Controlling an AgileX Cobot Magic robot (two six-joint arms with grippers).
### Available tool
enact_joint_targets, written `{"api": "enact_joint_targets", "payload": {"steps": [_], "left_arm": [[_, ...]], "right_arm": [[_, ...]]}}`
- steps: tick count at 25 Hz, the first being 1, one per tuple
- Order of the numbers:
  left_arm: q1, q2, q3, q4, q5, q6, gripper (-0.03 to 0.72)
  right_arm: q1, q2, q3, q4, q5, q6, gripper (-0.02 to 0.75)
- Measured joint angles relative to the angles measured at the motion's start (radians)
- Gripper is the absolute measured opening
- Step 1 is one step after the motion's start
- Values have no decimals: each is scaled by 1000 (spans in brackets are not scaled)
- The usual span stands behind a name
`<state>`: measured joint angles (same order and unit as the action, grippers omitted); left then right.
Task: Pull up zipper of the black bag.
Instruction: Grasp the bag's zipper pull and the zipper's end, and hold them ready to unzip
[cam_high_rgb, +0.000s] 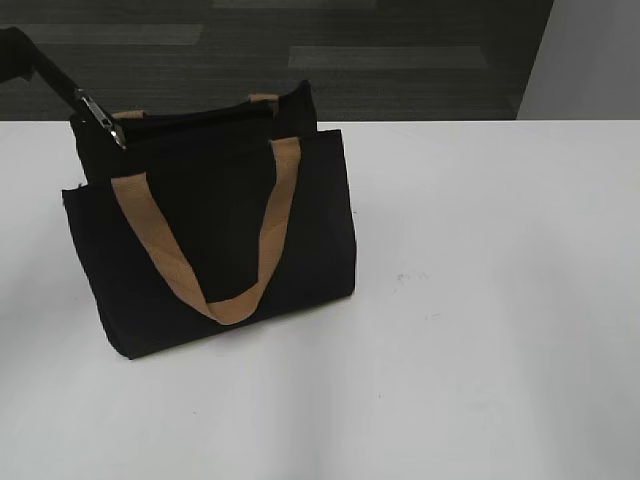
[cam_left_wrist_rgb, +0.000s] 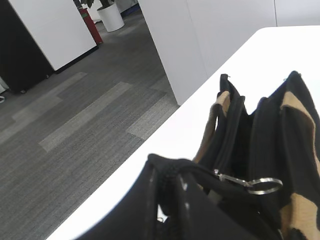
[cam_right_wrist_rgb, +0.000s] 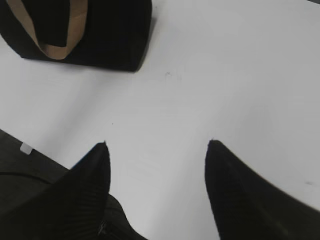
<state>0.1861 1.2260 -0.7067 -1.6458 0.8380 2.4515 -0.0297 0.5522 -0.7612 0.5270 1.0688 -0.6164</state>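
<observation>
The black bag stands on the white table, its tan handle hanging down the front. My left gripper is at the bag's top left corner. In the left wrist view it is shut on black fabric at the end of the bag. The silvery zipper pull, with a ring, lies just beyond the jaws and also shows in the exterior view. The zipper line runs along the gaping top rim. My right gripper is open and empty above bare table, right of the bag.
The table's far edge runs just behind the bag, with dark carpet floor beyond. A white wall panel stands off the table's end. Bare tabletop lies to the right of the bag.
</observation>
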Motion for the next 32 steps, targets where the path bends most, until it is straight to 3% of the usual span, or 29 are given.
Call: {"api": "enact_joint_targets", "payload": {"steps": [7,14,19,25,32], "left_arm": [[0,0,0,0,-1,-6,29],[0,-2,1,3,-1,-6,29],[0,-2,1,8,-1,-7,29],[0,-2,1,21,-5,-18,29],[0,-2,1,24,-11,-44,29]], "right_arm": [[0,248,-120,197,-1,-285,431],[40,473,-311,241,-6,-373,431],[236,591,-419,195,-104,-370,428],[536,735,-458,-8,-312,-226,424],[791,888,-458,-170,-567,-79,424]]}}
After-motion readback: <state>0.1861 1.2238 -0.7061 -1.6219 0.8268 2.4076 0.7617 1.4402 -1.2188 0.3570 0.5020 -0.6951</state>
